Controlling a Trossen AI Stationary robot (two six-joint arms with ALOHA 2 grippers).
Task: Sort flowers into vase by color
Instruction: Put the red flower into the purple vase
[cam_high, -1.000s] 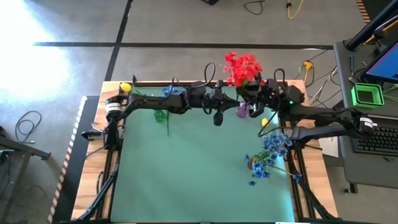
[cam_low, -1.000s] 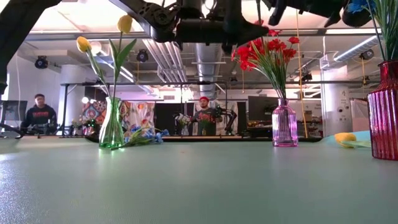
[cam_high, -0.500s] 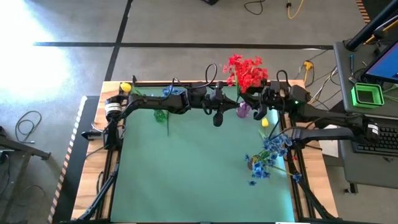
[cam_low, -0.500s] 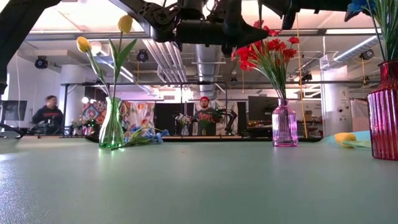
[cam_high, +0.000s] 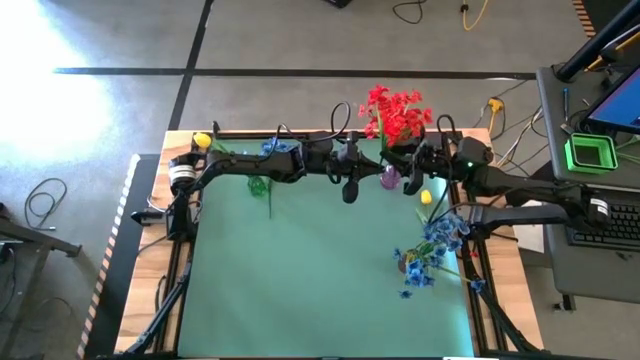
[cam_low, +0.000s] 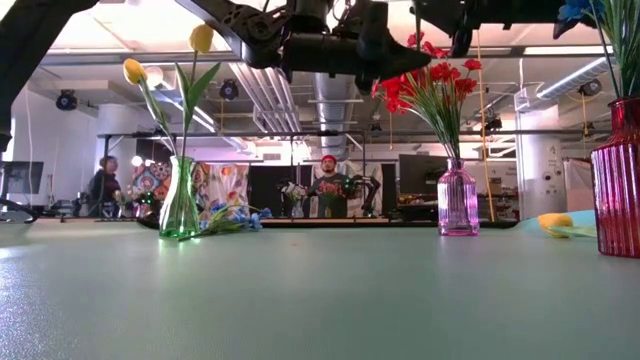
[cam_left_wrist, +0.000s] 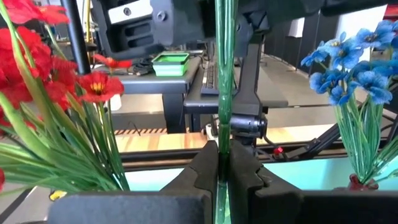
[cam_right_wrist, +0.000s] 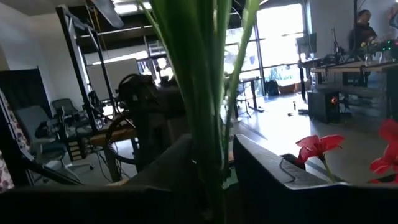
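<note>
As the high view shows, the red flowers (cam_high: 396, 112) stand in the pink vase (cam_high: 390, 178) at upper centre, the right gripper (cam_high: 412, 168) just beside. In the left wrist view, the left gripper (cam_left_wrist: 222, 163) pinches a green stem (cam_left_wrist: 222, 74) at centre. In the right wrist view, fingers (cam_right_wrist: 264, 171) flank green stems (cam_right_wrist: 208, 81), apparently pinching them. Light and bendy; best taken low on the stem.

right gripper (cam_high: 413, 172): moved from the far side of the cluster of red artificial flowers (cam_high: 396, 112) toward the counter's middle, now beside the small pink glass vase (cam_high: 390, 178) | red flowers: shifted slightly rightward, leaning farther back | person in dark top (cam_low: 104, 186) in background: walked rightward behind the counter
</note>
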